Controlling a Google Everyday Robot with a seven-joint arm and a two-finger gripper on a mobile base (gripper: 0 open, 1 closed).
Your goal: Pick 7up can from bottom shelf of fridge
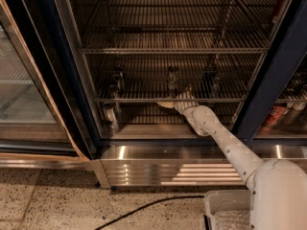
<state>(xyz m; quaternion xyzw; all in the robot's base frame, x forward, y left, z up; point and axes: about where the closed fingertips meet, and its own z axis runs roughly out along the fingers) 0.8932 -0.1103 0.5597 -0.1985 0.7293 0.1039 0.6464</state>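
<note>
Where the robot's arm (225, 143) enters the fridge (268, 80) from the lower right, the gripper (168, 103) sits at the front rail of the bottom shelf (139, 99), near mid-width, pointing left. The gripper is open, and nothing is seen held in it.

The 7up can (171, 80) stands upright on the bottom shelf, behind the rail and just above and behind the gripper. Contact between the two cannot be confirmed. One darker can (117, 78) stands to its left and another darker can (211, 80) to its right, both upright on the same rack and well apart from it. A shiny silver can (109, 116) stands lower down, at the left wall.

The glass door (24, 95) hangs open at the left. The ribbed steel base panel (168, 169) runs beneath the opening. A black cable (144, 207) lies on the speckled floor (48, 200).
</note>
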